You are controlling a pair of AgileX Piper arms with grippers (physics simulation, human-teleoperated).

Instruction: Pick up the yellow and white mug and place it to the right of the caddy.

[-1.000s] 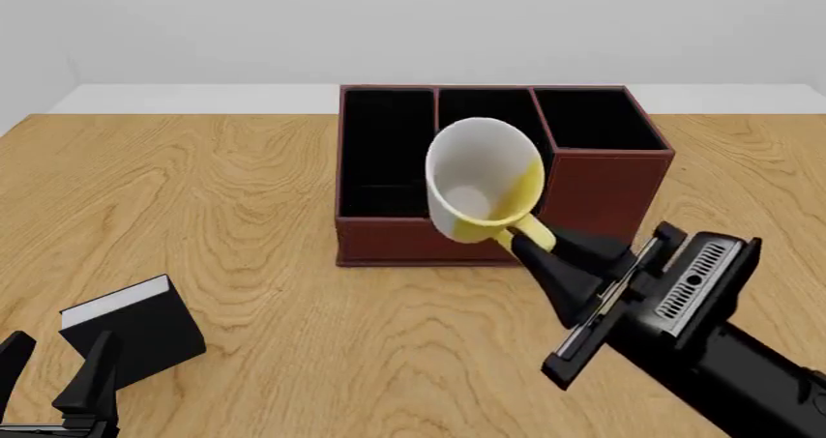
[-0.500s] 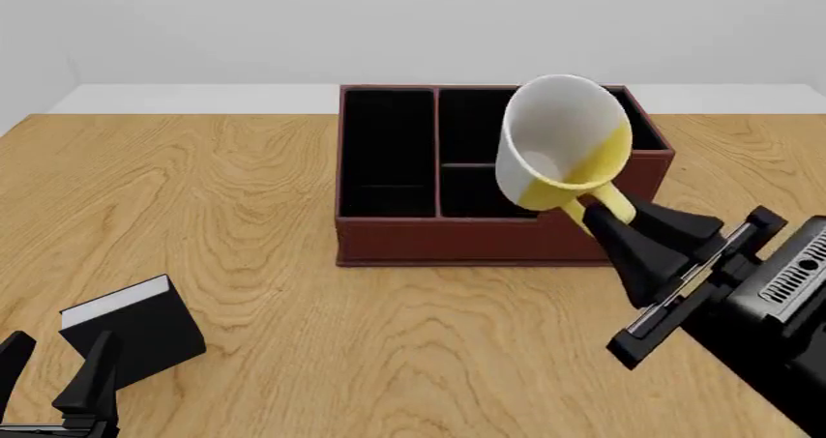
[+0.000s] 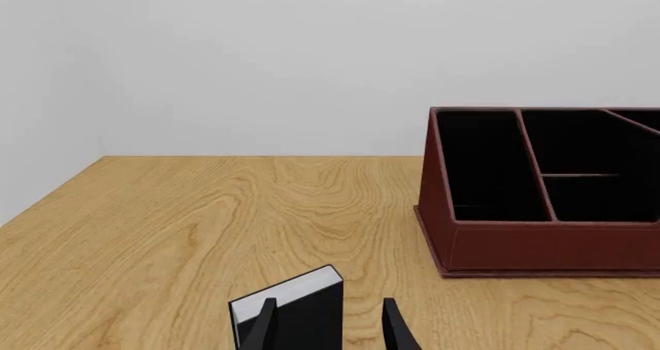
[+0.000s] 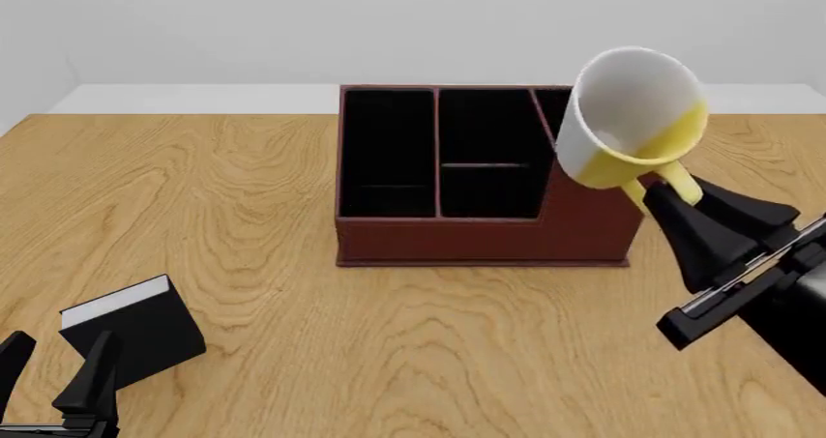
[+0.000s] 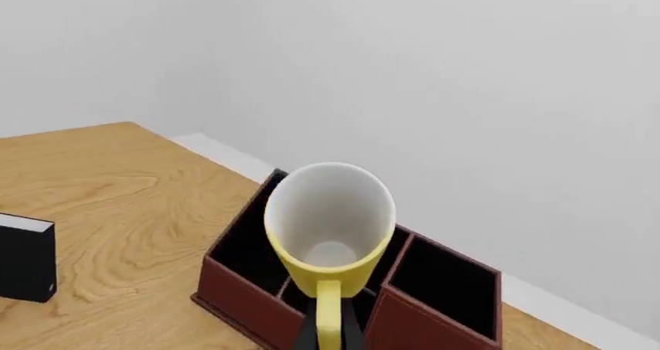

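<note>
The yellow and white mug [image 4: 630, 119] hangs tilted in the air over the right end of the caddy [image 4: 478, 240], its white inside facing the front camera. My right gripper [image 4: 663, 199] is shut on the mug's yellow handle [image 4: 671, 182]. The right wrist view looks into the mug [image 5: 330, 219], with the handle [image 5: 328, 311] pinched between the gripper [image 5: 330, 336] fingers and the caddy [image 5: 243, 300] below and behind it. The left gripper [image 4: 52, 375] rests open at the near left corner, holding nothing. From the left wrist camera, the caddy [image 3: 546, 246] stands far off to one side.
A small black book [image 4: 130, 330] with white page edges stands just beyond the left gripper [image 3: 328, 331], also seen as the book [image 3: 294, 311] and the book [image 5: 26, 257]. The wooden table [image 4: 232, 187] ends at a white wall behind the caddy.
The right gripper has carried the mug rightward and slightly up, from in front of the caddy's middle to above its right end. The left arm and the book have not moved.
</note>
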